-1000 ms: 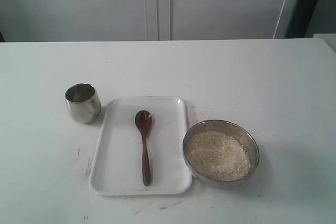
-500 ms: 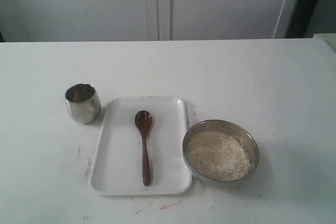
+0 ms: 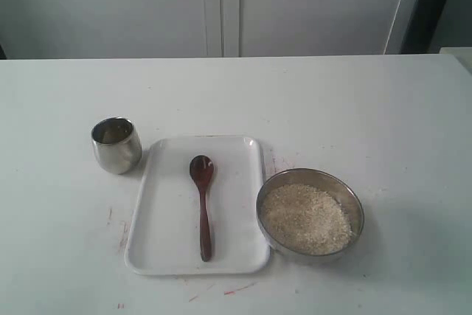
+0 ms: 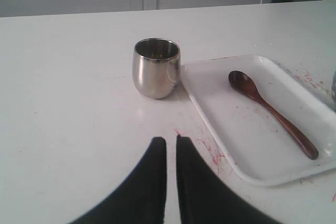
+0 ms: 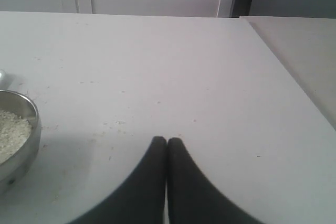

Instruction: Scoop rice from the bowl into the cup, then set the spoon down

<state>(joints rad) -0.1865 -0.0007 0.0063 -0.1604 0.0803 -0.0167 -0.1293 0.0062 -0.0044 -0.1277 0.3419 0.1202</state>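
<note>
A white table [image 3: 354,108] fills most of the exterior view. It is scuffed with small red marks near the front, and pale cupboard doors [image 3: 221,5] stand behind it. A white rectangular tray [image 3: 236,248] lies near the front edge, its long side running front to back. Just to the right of the tray, close to its corner, sits the steel bowl [image 3: 310,172], holding a level bed of rice [image 3: 306,219]. The wooden spoon [image 3: 203,208] lies flat in the middle of the tray, lengthwise along it. Its scoop end points toward the cupboards, hollow side up, and its handle points toward the front. The steel cup [image 3: 116,145] stands upright on the table just beside the tray's far left corner. The left claw [image 4: 168,142] hangs over bare table short of the cup. It is all but closed, with a thin slit between its tips, and holds nothing. The right claw [image 5: 167,141] is pressed together and empty, off to the side of the bowl.
</note>
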